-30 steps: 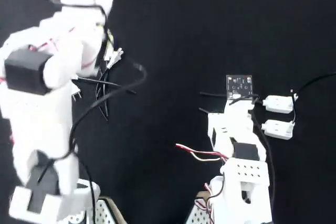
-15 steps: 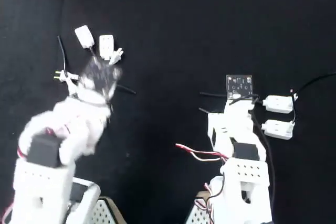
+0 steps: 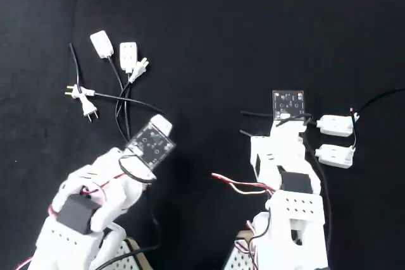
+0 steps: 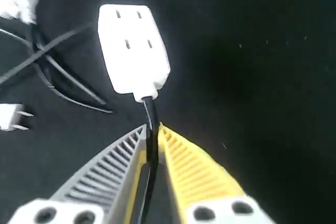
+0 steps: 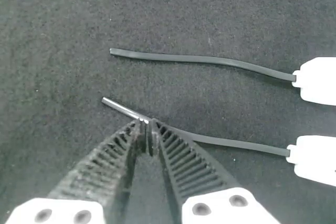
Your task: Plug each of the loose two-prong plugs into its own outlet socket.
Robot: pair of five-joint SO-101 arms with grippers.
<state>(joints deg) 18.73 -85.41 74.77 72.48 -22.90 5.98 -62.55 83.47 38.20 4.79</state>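
- Left wrist view: the left gripper (image 4: 152,128) is pinched shut on the black cord (image 4: 149,109) just behind a white outlet socket (image 4: 134,51). I'd guess it holds there to steady or drag the block so a plug can go in.
- A loose plug (image 4: 11,117) lies near that socket with its prongs bare, not yet plugged in.
- Over on the other side, the right gripper (image 5: 146,129) is closed on a thin cord stub (image 5: 226,141) that leads to the right-hand socket (image 5: 315,161), apparently anchoring it.
- A second ago the left arm was reared up high and blurred. Now it is down low among the cords.
- The right arm has not shifted.
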